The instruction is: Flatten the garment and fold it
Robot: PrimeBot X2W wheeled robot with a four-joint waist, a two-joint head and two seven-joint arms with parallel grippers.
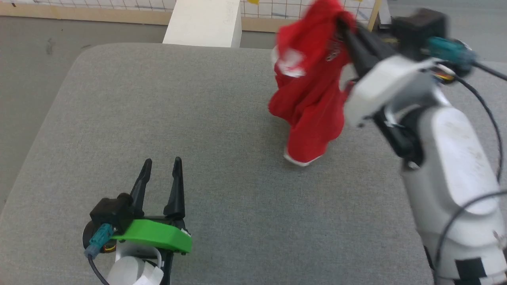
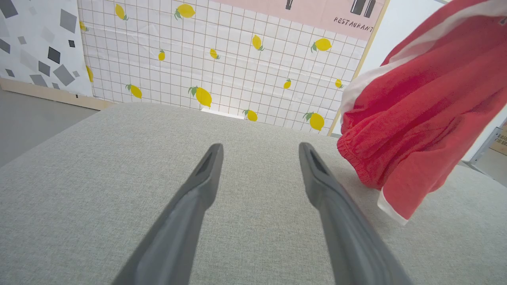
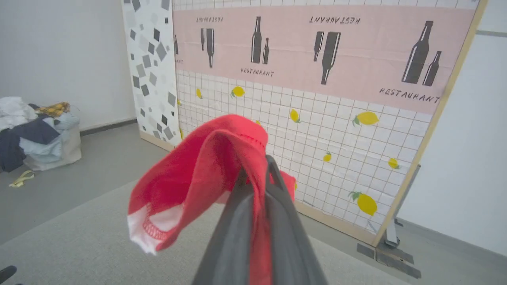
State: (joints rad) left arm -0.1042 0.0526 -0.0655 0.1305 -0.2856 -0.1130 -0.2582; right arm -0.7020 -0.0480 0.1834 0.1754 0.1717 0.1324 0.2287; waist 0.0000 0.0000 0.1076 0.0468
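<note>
We see a grey fabric-covered table [image 1: 119,118] on a grey floor [image 1: 23,59]. Beyond the table's far edge stands a backdrop panel [image 3: 317,99], printed with a white grid and lemons below and a pink band of bottles and the word "RESTAURANT" above. A white block [image 1: 204,21] sits at the middle of that far edge. In the right wrist view, a pile of clothes [image 3: 31,130] lies on the floor against the wall, well away from the table.

The garment [image 1: 313,99] is red and hangs bunched above the far right part of the table. The right tool [image 1: 344,23] has its two dark fingers pressed together on a fold at the top of the cloth. In the right wrist view the red fabric runs between the fingers of this tool [image 3: 256,170] and drapes over their tips. A white stripe [image 2: 396,59] runs down the hanging cloth, and a white-trimmed hem [image 2: 390,208] is its lowest point. We cannot tell whether that hem touches the table.

The left tool [image 1: 162,160] sits low over the near left part of the table. Its fingers are spread with nothing between them and point toward the table's far edge, well apart from the garment.
</note>
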